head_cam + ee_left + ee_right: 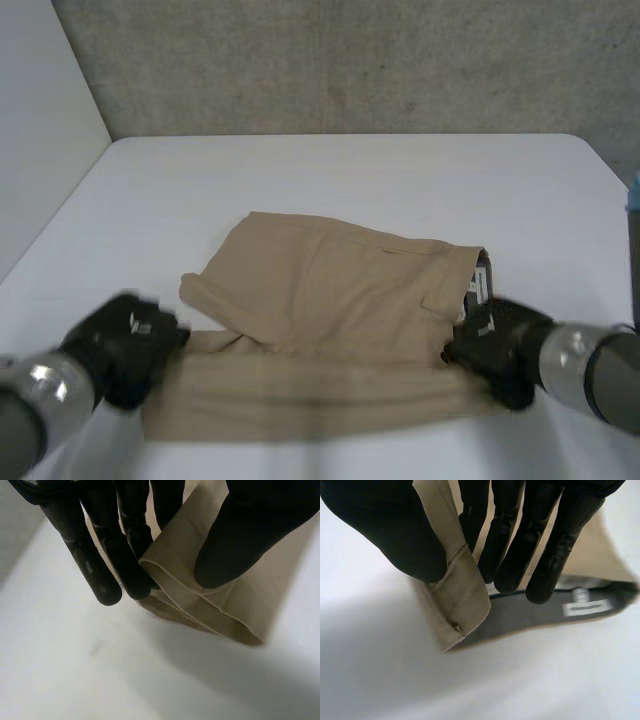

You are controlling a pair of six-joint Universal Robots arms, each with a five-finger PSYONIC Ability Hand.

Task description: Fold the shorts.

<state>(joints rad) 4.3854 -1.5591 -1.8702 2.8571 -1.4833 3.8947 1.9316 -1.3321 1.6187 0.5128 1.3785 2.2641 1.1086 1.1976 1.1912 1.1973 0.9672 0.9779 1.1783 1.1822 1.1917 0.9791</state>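
Observation:
Tan shorts (330,330) hang with their near part held up between my hands and their far part on the white table (340,180), waistband toward the right. My left hand (125,345) is at the hem of the near leg, left end of the cloth. There its thumb (235,545) and fingers (125,565) pinch the folded hem of the shorts (200,600). My right hand (495,345) is at the waistband's near corner. Its thumb (395,535) and fingers (520,555) pinch the tan waistband edge (462,597), and the grey inner lining with a white label (585,607) shows beside them.
Beyond the shorts the table stretches to a grey concrete wall (350,60). A white panel (40,110) borders the left side. The table's right edge (610,160) runs close to my right arm (600,375).

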